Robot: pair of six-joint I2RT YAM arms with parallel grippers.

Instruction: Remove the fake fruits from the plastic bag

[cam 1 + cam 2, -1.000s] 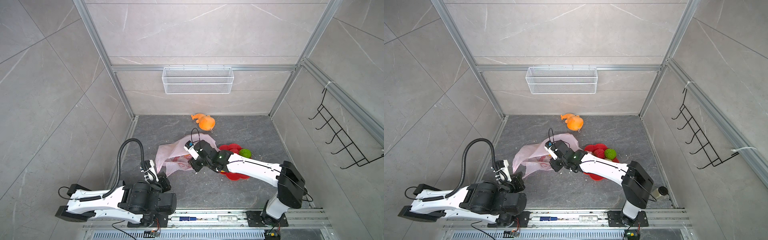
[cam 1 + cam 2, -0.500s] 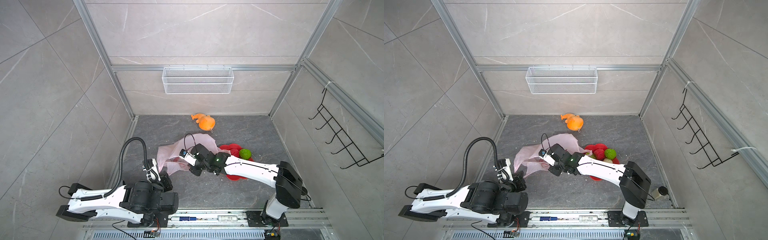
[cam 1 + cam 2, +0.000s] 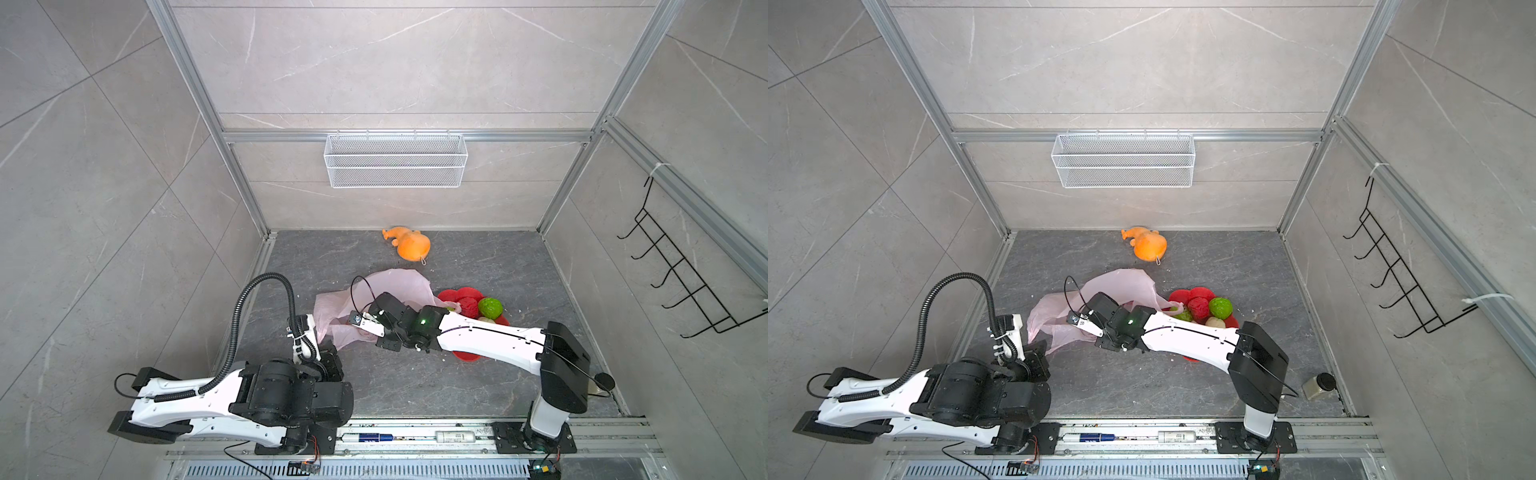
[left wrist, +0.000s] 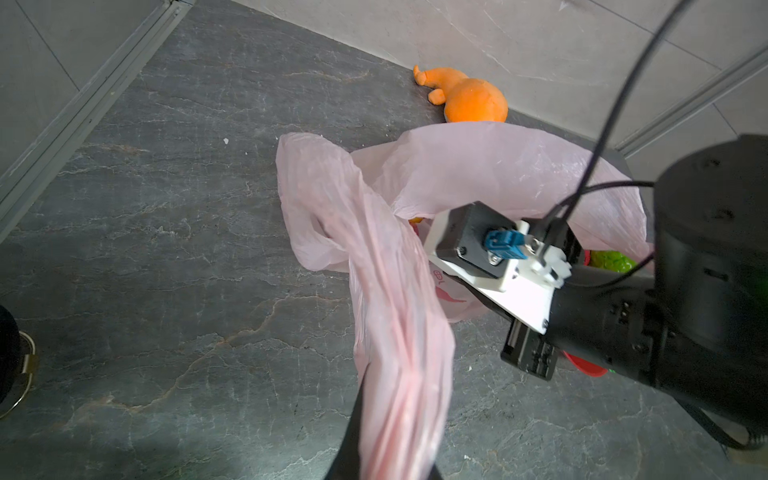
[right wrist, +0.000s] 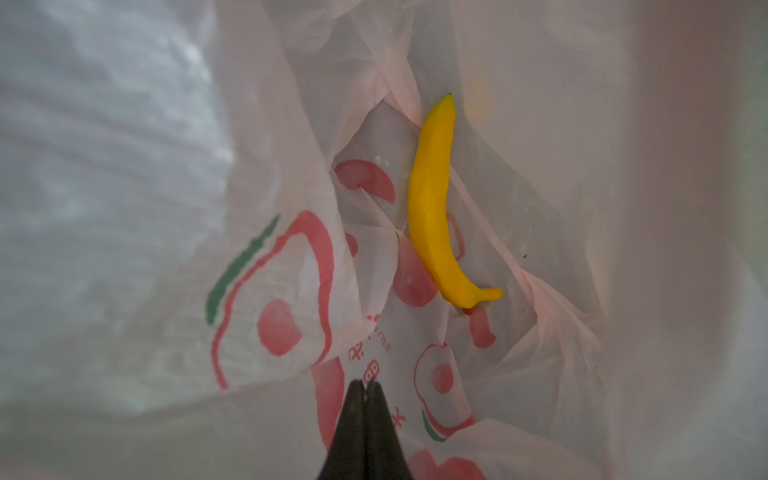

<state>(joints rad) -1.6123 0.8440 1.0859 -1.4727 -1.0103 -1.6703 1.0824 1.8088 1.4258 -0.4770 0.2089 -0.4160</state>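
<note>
The pale-pink plastic bag (image 3: 395,282) (image 3: 1121,286) lies crumpled mid-floor. My left gripper (image 4: 390,457) (image 3: 324,347) is shut on a twisted strand of the bag (image 4: 399,332) at its near-left edge. My right gripper (image 5: 365,384) is inside the bag (image 5: 282,291), shut on nothing. A yellow banana (image 5: 432,199) lies ahead of it, apart from the tips. In both top views the right hand hides its own fingers; only the wrist (image 3: 419,326) shows. A red ball (image 3: 469,305), a green ball (image 3: 490,306) and a beige lump (image 3: 1214,322) sit on the red plate (image 3: 451,296).
An orange plush toy (image 3: 411,247) lies near the back wall. A wire basket (image 3: 395,160) hangs on that wall and a black hook rack (image 3: 681,282) on the right wall. A small jar (image 3: 1318,384) stands at the front right corner.
My right gripper has turned and shut, its fingers staying almost in place. The left arm has barely moved.
</note>
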